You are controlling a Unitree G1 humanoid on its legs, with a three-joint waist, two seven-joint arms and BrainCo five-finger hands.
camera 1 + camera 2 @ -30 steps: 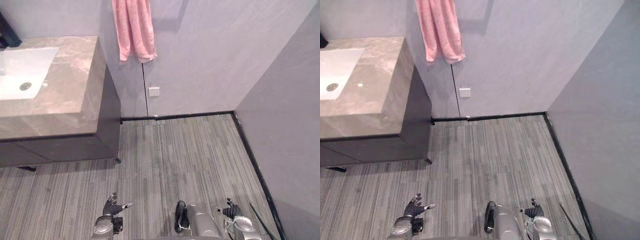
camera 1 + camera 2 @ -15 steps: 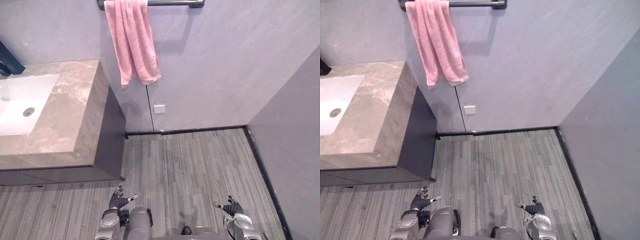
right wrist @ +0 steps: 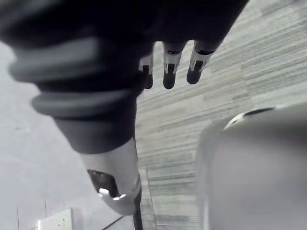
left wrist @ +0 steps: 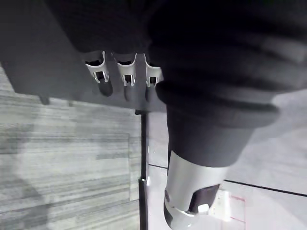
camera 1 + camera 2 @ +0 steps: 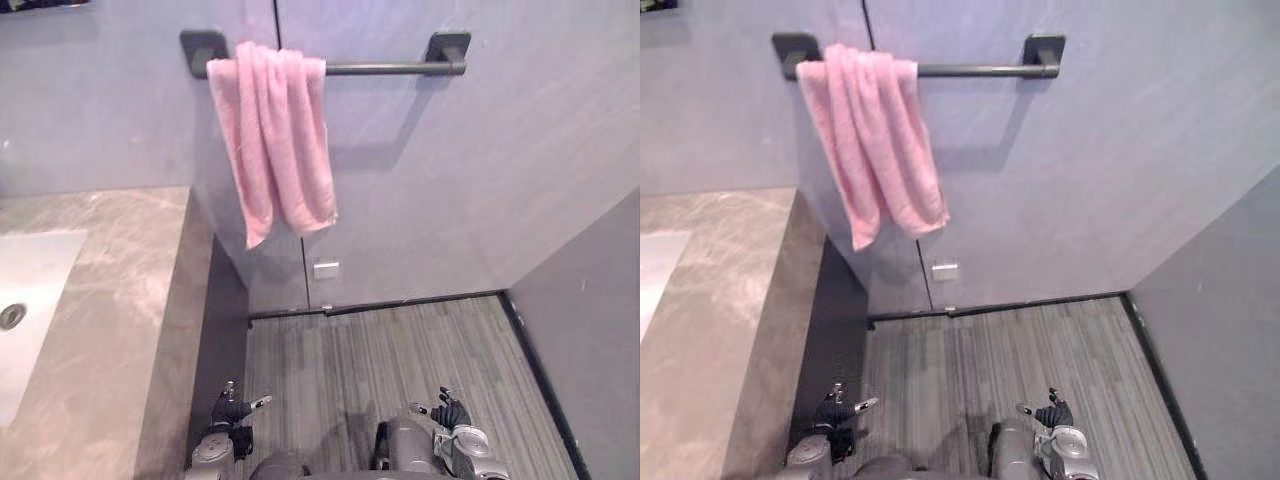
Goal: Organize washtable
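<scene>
A marble washtable [image 5: 110, 320] with a white basin [image 5: 25, 300] runs along the left side. A pink towel [image 5: 275, 140] hangs over the left end of a dark wall rail [image 5: 390, 68] above the table's right end. My left hand [image 5: 232, 410] hangs low beside the table's dark cabinet, fingers relaxed and holding nothing; its fingers [image 4: 125, 72] point away from the cabinet. My right hand [image 5: 448, 412] hangs low over the floor, fingers [image 3: 169, 67] loose and holding nothing.
A grey striped floor [image 5: 400, 350] stretches between the cabinet and a grey side wall [image 5: 590, 340] on the right. A small white socket plate [image 5: 325, 268] sits low on the back wall under the towel.
The camera has tilted up and moved closer: the towel rail has come fully into view and the washtable has slid left. Both hands stay low and relaxed.
</scene>
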